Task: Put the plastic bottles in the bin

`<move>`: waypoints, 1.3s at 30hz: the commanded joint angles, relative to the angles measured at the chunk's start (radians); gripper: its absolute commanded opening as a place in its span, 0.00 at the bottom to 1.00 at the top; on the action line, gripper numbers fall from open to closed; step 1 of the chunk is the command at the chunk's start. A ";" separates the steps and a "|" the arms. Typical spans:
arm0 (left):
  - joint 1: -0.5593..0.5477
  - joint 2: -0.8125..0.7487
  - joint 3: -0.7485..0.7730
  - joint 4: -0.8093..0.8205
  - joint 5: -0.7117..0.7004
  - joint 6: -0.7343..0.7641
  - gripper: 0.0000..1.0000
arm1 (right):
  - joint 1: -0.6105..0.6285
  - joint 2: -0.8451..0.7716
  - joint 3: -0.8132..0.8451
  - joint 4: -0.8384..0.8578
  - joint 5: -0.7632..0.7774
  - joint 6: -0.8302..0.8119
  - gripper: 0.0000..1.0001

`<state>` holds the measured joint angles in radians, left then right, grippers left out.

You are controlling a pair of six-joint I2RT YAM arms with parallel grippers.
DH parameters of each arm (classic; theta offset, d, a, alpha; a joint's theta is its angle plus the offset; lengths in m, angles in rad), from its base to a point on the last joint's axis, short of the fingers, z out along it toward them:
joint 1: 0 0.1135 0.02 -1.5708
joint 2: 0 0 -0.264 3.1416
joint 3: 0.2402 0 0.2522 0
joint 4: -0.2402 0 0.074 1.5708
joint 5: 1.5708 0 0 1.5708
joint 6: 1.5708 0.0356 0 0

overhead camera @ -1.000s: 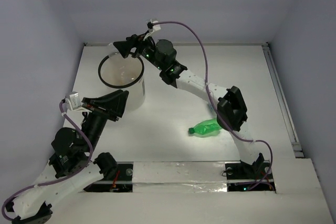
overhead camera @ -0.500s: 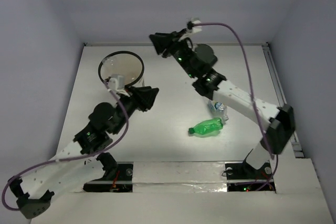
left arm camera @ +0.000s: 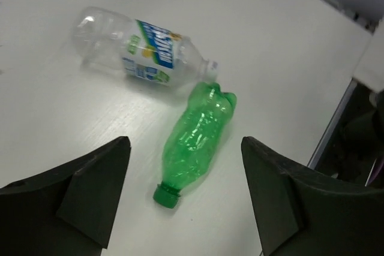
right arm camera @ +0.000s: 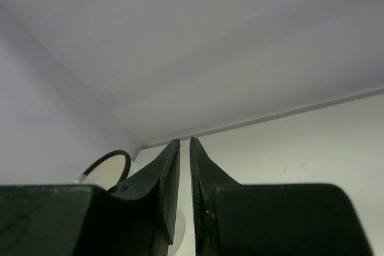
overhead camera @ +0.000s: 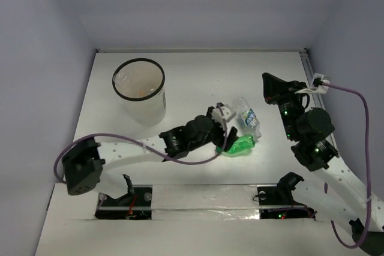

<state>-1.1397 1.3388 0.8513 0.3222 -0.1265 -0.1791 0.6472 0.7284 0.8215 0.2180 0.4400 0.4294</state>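
bin [overhead camera: 114, 80] upper left, contents unclear. left claw [left arm camera: 185, 141] spread above green bottle [left arm camera: 198, 125]; right claw [right arm camera: 185, 143] pressed together, raised at frame right.

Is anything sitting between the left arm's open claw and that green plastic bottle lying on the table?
Nothing visible. The left gripper hangs open above the crumpled green plastic bottle; the clear labelled bottle lies beyond its base, outside the gap.

Robot lab test cell, not a home. I work on a white counter [overhead camera: 198, 76] boxed in by plain pale-lavender walls [overhead camera: 204, 4] on the left, far and right. My arm bases [overhead camera: 279, 195] are bolted into a taped strip [overhead camera: 204, 199] along the near edge.
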 commanded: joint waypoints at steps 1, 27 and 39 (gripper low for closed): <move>-0.037 0.118 0.095 0.069 0.082 0.174 0.79 | -0.006 -0.082 -0.022 -0.149 0.071 0.008 0.20; -0.075 0.622 0.459 -0.186 0.044 0.365 0.79 | -0.006 -0.139 -0.094 -0.246 -0.001 -0.026 0.44; -0.075 0.458 0.298 -0.038 -0.036 0.308 0.36 | -0.006 0.018 -0.018 -0.337 -0.053 -0.050 0.58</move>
<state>-1.2156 1.9316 1.1934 0.2245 -0.1184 0.1627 0.6472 0.6827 0.7406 -0.0841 0.3954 0.4076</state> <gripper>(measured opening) 0.490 0.570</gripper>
